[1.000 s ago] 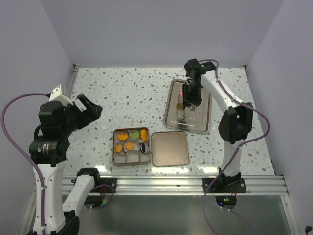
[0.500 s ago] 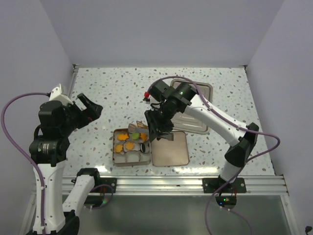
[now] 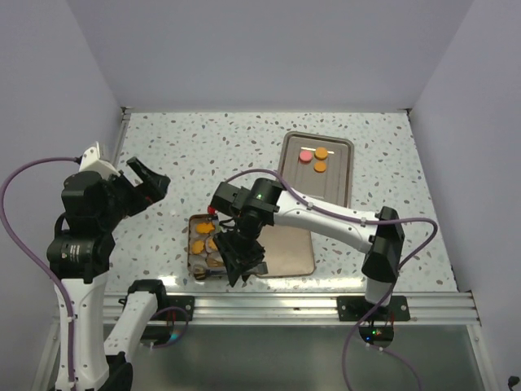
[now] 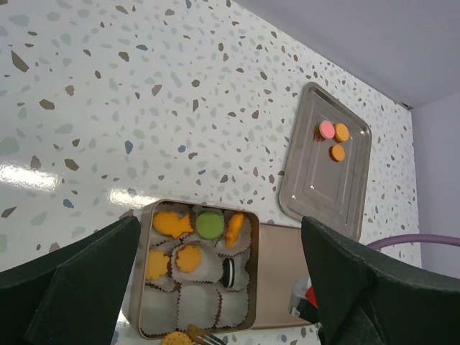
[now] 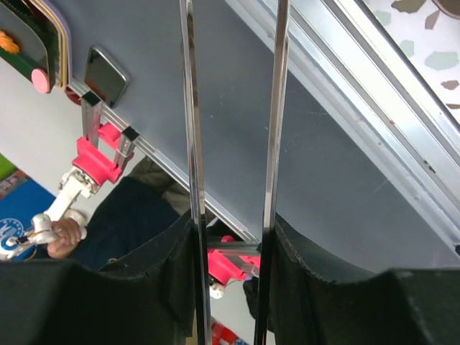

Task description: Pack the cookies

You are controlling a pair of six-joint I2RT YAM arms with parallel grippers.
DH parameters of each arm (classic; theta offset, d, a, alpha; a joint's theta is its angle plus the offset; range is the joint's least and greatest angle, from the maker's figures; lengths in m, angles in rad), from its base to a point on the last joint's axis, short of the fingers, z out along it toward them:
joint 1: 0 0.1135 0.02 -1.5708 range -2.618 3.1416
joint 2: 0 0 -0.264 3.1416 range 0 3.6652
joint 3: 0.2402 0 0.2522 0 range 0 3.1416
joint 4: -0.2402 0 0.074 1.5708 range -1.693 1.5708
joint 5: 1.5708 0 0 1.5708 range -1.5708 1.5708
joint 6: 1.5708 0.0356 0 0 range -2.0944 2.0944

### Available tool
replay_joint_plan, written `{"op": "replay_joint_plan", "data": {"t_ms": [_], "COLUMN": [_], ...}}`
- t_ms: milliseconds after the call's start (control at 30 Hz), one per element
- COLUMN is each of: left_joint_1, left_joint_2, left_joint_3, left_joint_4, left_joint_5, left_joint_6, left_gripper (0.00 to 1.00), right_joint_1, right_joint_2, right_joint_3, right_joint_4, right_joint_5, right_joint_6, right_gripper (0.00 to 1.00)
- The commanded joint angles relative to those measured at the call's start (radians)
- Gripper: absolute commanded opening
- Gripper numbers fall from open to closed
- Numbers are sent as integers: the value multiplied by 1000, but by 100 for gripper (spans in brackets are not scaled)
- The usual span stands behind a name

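The cookies [image 4: 189, 256] are seen in two places on the speckled table [image 4: 144, 108]. Several, mostly orange with one green and one black, are seated in paper cups in the open tin [image 4: 201, 206] at the near left, and one pink and two orange are found on the metal tray [image 4: 316, 187] at the far right. The lid [image 4: 280, 266] is laid just right of the tin. The right gripper [image 3: 242, 265] is held over the tin's near edge; whether anything is gripped cannot be told. The left gripper [image 3: 148, 181] is raised at the left, spread wide and empty.
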Motion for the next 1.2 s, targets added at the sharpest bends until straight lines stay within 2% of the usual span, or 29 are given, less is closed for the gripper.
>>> {"op": "replay_joint_plan", "data": {"t_ms": [0,467,700,1167], "left_joint_1": [-6,-6,-6,-6], "left_joint_2": [-12,-8,-8,-20], "left_joint_3": [0,29,37,52], "left_joint_4": [7,-9,-17,-40], "left_joint_5": [-12,-21,-26,-30], "left_joint_6": [-13,-1,9,18], "left_gripper": [100,100,100,100], "right_joint_1": [-1,-1,-3,-58], "right_joint_2": [24,146,151,133], "right_joint_3": [21,136,151,205], "right_joint_4": [61,87,63,1], "right_joint_5": [-47,-67,-56,1], "right_joint_6": [38,55,53,42], "right_gripper": [31,31,42,49]}}
